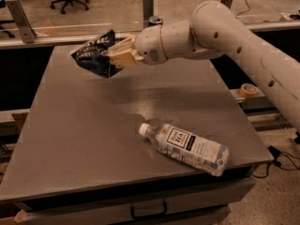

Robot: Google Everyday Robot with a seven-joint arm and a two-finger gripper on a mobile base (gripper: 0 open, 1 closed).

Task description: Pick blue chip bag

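Note:
The blue chip bag (95, 53) is a dark navy crinkled foil bag with white lettering. It hangs in the air above the far left part of the grey table (84, 125). My gripper (115, 58) is shut on the bag's right side, its tan fingers (123, 58) pinching the foil. The white arm reaches in from the right. Part of the bag's right edge is hidden behind the fingers.
A clear plastic bottle (185, 142) with a white label lies on its side at the table's front right. A can (154, 20) stands behind the table's far edge. A tape roll (248, 89) sits on a ledge to the right. Office chairs stand beyond the glass rail.

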